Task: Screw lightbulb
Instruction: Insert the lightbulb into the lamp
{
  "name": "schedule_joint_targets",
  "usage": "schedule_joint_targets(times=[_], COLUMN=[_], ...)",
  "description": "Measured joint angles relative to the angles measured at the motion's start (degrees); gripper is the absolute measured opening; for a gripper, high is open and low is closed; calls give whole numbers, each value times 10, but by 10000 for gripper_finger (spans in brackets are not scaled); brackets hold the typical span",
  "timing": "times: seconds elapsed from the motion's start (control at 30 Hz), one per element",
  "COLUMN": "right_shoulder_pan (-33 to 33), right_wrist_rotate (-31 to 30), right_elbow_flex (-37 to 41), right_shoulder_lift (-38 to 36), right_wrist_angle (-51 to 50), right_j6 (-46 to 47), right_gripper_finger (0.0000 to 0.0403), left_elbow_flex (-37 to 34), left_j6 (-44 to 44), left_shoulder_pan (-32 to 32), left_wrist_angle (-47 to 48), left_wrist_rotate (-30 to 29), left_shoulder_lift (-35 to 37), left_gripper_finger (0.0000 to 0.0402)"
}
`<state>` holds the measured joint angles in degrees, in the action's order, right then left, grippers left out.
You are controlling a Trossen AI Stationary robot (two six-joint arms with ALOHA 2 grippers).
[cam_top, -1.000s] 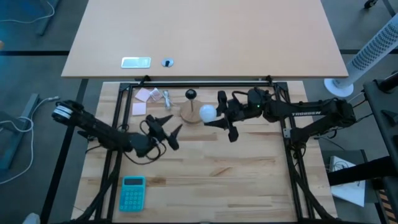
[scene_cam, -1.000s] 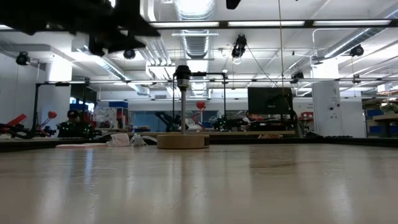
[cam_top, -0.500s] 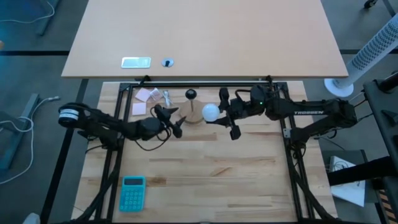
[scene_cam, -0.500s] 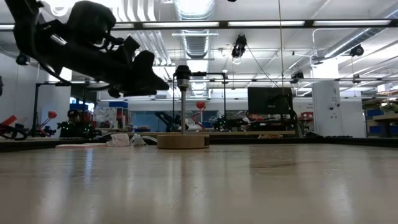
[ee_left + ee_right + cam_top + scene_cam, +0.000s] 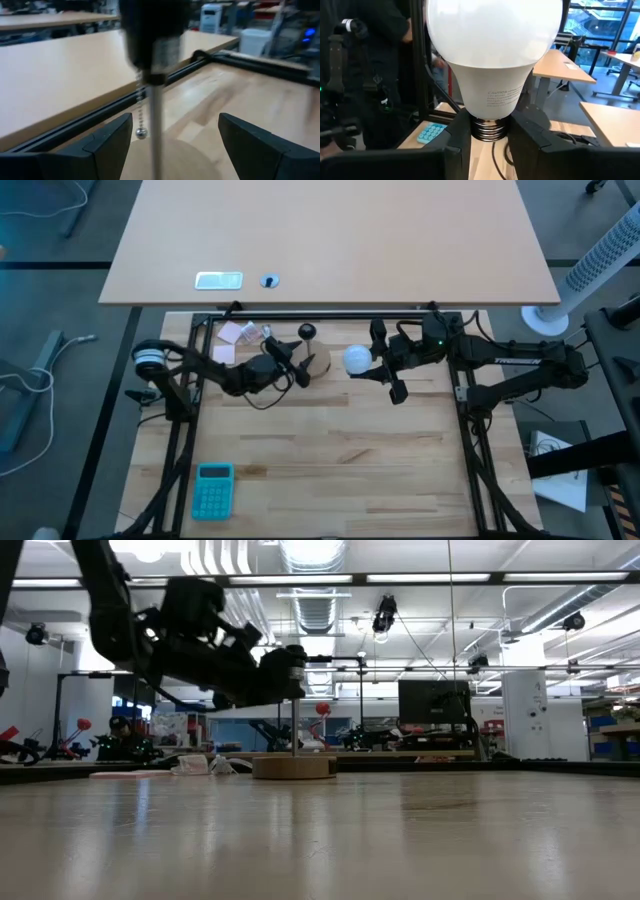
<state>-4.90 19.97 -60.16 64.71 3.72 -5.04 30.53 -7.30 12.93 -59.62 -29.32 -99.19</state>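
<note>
Workshop interior with ceiling strip lights, visible in the low view beyond a pale wooden worktop (image 5: 330,450).

Landmark: round wooden disc (image 5: 316,363) carrying a thin upright rod topped by a black socket (image 5: 308,332); a bead chain (image 5: 139,112) hangs beside the rod.

Left gripper (image 5: 296,367): at the disc, fingers (image 5: 112,145) spread wide to either side of the rod, holding nothing. In the low view it sits level with the socket (image 5: 293,660), above the disc (image 5: 293,767).

Right gripper (image 5: 378,368): just right of the disc, fingers (image 5: 459,140) closed on the metal screw base of the lightbulb (image 5: 357,359). Bulb, white and frosted, lies between that gripper and the disc, near the socket but apart from it; printed caution text shows on its neck (image 5: 492,60).

Other items: turquoise calculator (image 5: 212,489) near the worktop's front, well away from the disc; pink notes (image 5: 236,333) and a crumpled clear wrapper (image 5: 266,335) just left of the socket.
</note>
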Motion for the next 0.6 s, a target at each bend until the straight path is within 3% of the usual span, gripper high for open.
schedule_joint_targets(times=[0.33,0.47,0.6], right_shoulder_pan=[13,14,24], right_wrist_rotate=[-4,-5,-5], right_elbow_flex=[0,0,0], right_shoulder_lift=[2,2,2], right_wrist_angle=[-3,-3,-5], right_j6=[-11,-10,-4], right_gripper_finger=[89,89,89], left_elbow_flex=[48,72,72], left_j6=[-8,-6,-6], left_shoulder_pan=[31,32,32], left_wrist_angle=[-67,-69,-68], left_wrist_rotate=[31,34,30], left_shoulder_lift=[-107,-136,-145], left_gripper_finger=[271,226,155])
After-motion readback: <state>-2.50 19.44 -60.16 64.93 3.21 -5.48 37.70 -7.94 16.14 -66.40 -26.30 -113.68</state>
